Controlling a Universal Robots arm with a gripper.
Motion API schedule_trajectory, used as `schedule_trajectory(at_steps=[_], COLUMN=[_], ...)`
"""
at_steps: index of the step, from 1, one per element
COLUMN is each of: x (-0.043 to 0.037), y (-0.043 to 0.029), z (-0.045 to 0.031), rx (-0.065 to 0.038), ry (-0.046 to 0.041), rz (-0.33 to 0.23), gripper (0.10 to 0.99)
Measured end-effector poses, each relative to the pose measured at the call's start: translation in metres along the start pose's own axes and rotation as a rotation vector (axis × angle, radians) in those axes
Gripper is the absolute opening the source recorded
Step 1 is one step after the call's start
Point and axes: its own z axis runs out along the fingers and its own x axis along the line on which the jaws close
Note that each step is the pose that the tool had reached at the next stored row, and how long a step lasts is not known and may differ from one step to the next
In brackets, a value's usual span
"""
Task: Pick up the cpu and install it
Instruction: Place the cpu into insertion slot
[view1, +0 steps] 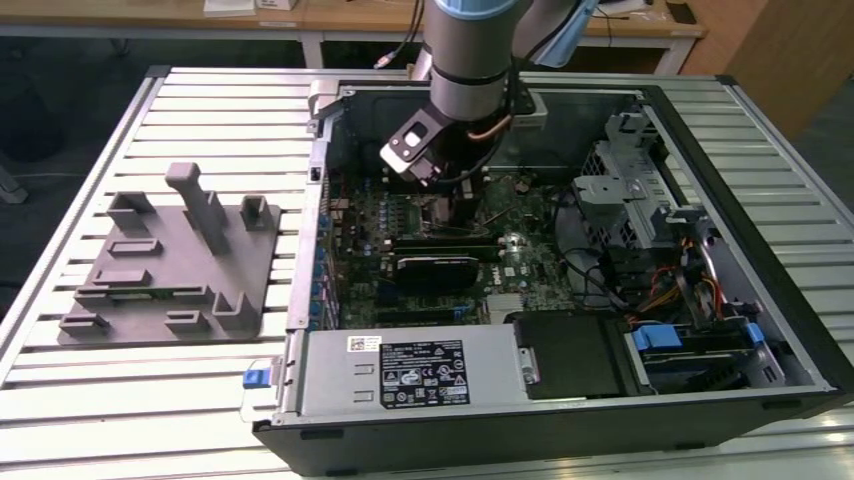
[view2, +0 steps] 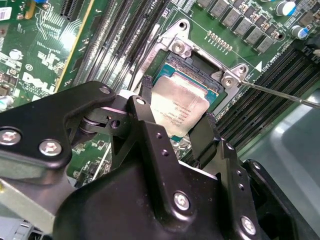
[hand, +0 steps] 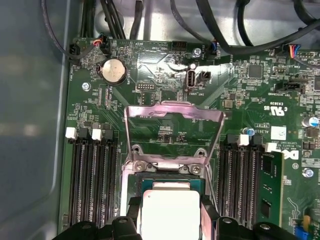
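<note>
Slatted table (view1: 174, 400), open case (view1: 747, 130): within, gripper (view2: 179, 106), jaws tight on cpu (hand: 170, 212), apparently over socket (view2: 200, 61).

Grey tubular arm (view1: 467, 95) with pale-blue cap (view1: 475, 20) — black pincer (view2: 178, 102) studded with silver screws (view2: 181, 200).

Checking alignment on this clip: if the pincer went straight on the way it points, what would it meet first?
Probably the open socket on the motherboard: the cpu, gripped by the pincer, is right over it. How much gap remains is unclear.

cpu (view2: 181, 106) in pincer (view2: 177, 101) above socket (view2: 199, 62), fixture (view1: 167, 265) on table (view1: 147, 405) beside case (view1: 534, 440)
</note>
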Motion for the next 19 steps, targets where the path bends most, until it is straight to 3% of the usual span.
schedule_trajectory(at_steps=[19], x=[0.0016], y=[-0.0019], z=[0.0079], rx=[0.0], ry=[-0.0003], rz=[0.008], gripper=[0.545])
